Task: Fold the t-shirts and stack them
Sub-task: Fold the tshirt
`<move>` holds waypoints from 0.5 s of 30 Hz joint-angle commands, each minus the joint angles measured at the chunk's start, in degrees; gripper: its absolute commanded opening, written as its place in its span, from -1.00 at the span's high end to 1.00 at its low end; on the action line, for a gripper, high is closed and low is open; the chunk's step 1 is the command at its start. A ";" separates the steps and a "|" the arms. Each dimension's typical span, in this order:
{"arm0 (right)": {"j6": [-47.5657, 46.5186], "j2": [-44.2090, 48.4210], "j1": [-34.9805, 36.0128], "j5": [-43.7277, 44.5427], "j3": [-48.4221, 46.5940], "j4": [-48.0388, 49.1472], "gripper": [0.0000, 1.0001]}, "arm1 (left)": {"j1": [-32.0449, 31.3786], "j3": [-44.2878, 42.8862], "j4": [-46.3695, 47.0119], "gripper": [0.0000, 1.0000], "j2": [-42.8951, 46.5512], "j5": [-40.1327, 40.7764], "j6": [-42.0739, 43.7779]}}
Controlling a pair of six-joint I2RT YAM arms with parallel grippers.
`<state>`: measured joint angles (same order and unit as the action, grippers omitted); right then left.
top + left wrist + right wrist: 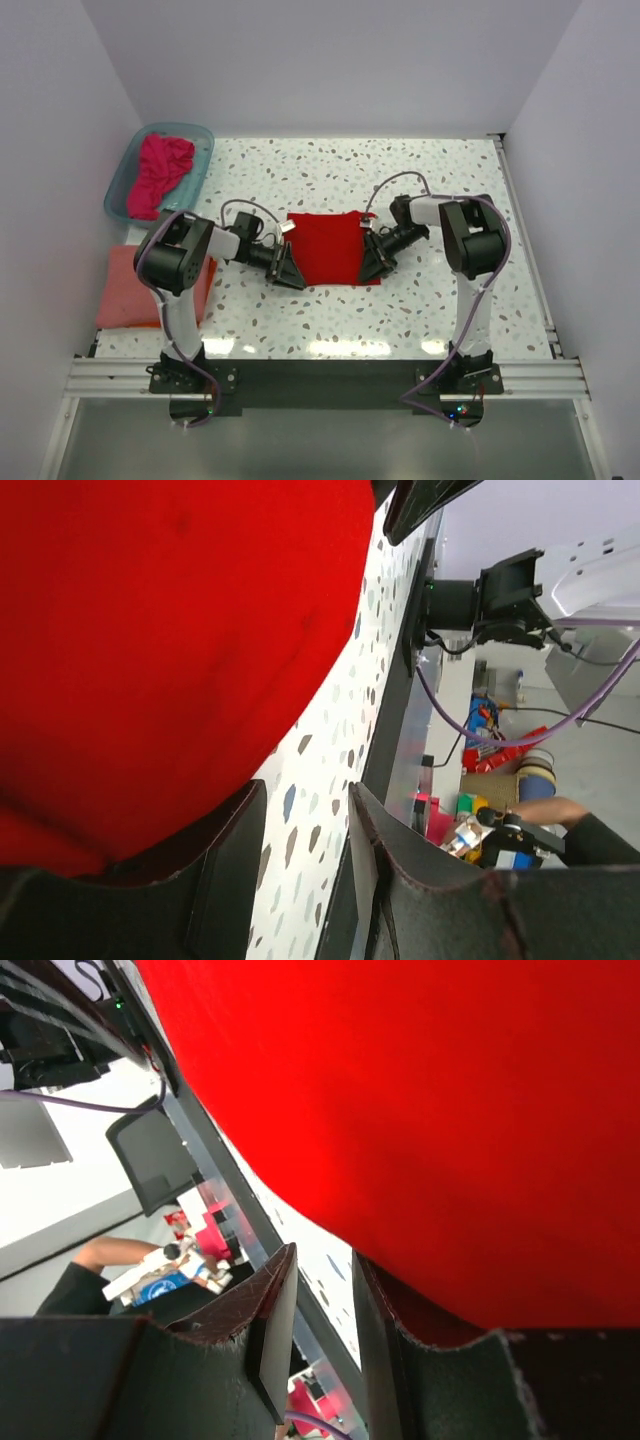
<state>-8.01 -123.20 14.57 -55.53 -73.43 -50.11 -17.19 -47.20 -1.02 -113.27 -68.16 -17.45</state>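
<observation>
The red t-shirt lies on the table between our arms, its edges cut off in both wrist views. We see the left gripper and right gripper parted, with bare table in each gap. We cannot tell whether the fingertips touch the cloth.

Red t-shirt fills about half the frame; right gripper narrowly parted, cloth edge seemingly outside gap.

Top camera looks steeply down on the table from six o'clock; left wrist camera faces about four o'clock, right wrist about eight, both pressed close; all three share the red t-shirt.
</observation>
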 commanded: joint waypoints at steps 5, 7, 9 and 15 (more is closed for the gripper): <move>-8.51 6.28 -3.14 7.54 0.57 -6.14 0.33 | 5.15 -3.50 -17.58 0.07 7.17 0.32 17.16; -7.81 12.34 -2.71 7.10 -1.10 -5.80 0.28 | 6.11 -5.17 -27.49 0.05 14.09 0.22 26.02; -5.71 18.30 -0.26 9.46 -2.24 -3.78 0.23 | 9.95 -5.54 -28.95 0.03 18.59 3.27 24.77; -1.75 27.48 17.29 32.44 -1.54 13.00 0.10 | 21.83 -5.71 -30.88 -0.13 27.13 11.88 17.90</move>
<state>-11.40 -99.04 22.46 -37.71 -74.13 -46.15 0.49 -51.96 -26.59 -87.72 -62.74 0.91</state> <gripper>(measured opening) 0.442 0.549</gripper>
